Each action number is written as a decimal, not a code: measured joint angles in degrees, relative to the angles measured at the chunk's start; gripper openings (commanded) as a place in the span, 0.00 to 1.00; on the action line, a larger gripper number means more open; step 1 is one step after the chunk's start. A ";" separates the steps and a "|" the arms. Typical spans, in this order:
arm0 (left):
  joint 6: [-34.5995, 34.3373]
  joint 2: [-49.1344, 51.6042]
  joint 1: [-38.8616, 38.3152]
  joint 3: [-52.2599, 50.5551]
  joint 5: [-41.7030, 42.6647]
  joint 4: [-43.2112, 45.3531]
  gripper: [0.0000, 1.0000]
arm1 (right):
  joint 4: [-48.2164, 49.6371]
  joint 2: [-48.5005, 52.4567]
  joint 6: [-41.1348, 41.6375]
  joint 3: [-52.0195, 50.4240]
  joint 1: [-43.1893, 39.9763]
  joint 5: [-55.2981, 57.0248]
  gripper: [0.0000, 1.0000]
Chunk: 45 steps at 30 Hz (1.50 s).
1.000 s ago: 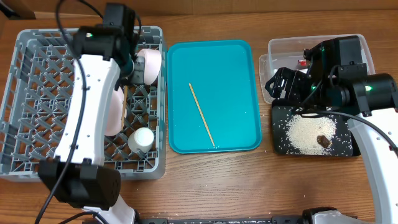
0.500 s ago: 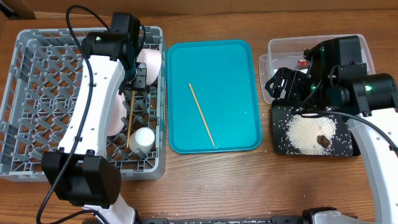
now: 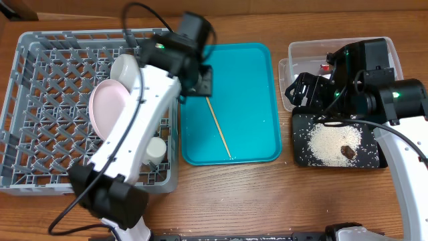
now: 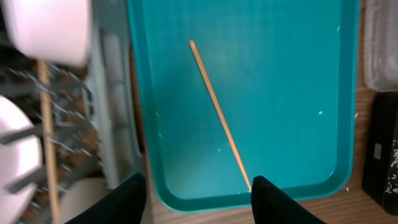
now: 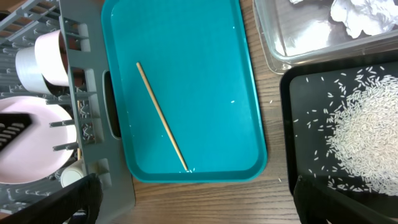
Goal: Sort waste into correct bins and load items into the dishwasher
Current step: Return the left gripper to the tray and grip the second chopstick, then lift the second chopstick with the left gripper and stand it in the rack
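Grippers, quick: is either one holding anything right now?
Left gripper: open, holding nothing.
Right gripper: wide open, holding nothing.

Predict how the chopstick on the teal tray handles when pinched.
The chopstick looks like thin, straight wood: probably stiff and light. Lying flat on the smooth teal tray, it may roll or skid when pinched.

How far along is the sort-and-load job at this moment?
Nearly finished. Done: the plate, a bowl, the cup and one chopstick sit in the grey rack. The rice and brown lump lie in the black tray, and the tissue is in the clear tub. In hand: the open left gripper hovers over the teal tray, empty. Left: the second chopstick on that tray.
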 measured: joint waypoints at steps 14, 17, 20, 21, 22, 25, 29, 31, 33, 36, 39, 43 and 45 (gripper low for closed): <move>-18.43 16.50 -2.99 -5.86 -1.68 10.54 0.48 | 0.07 0.00 0.00 0.00 -0.02 0.00 1.00; -20.41 20.02 -3.63 -5.88 0.07 11.98 0.45 | 0.07 0.00 0.02 0.00 0.00 0.00 1.00; -21.97 21.84 -3.89 -5.88 0.74 12.15 0.45 | 0.04 0.00 0.02 0.00 0.00 0.00 1.00; -22.25 22.14 -3.98 -5.88 0.90 12.24 0.43 | 0.04 0.00 0.02 0.00 -0.02 0.00 1.00; -22.62 22.51 -4.00 -5.88 0.90 12.28 0.35 | 0.07 0.00 0.02 0.00 0.00 0.00 1.00; -23.54 23.30 -4.00 -5.88 1.14 12.35 0.16 | 0.04 0.00 0.02 0.00 0.00 0.00 1.00; -24.02 25.05 -4.00 -5.88 1.14 12.31 0.04 | 0.02 0.00 0.02 0.00 0.00 0.00 1.00; -24.13 25.09 -4.00 -5.84 1.11 12.22 0.04 | 0.02 0.00 0.00 0.00 -0.02 -0.02 1.00; -24.15 25.11 -4.00 -5.81 1.11 12.22 0.04 | 0.04 0.00 0.00 0.00 -0.02 -0.02 1.00; -24.15 25.11 -4.00 -5.81 1.11 12.26 0.04 | 0.09 0.00 0.00 0.00 0.00 -0.02 1.00; -23.96 25.09 -3.98 -5.79 1.11 12.28 0.04 | 0.04 0.00 0.00 0.00 0.00 -0.02 1.00; -21.46 25.22 -3.72 -4.24 1.42 10.47 0.04 | 0.07 0.00 0.02 0.00 -0.02 0.00 1.00; -18.60 25.27 -3.30 -1.90 1.60 7.69 0.04 | 0.04 0.00 0.00 0.00 0.00 -0.02 1.00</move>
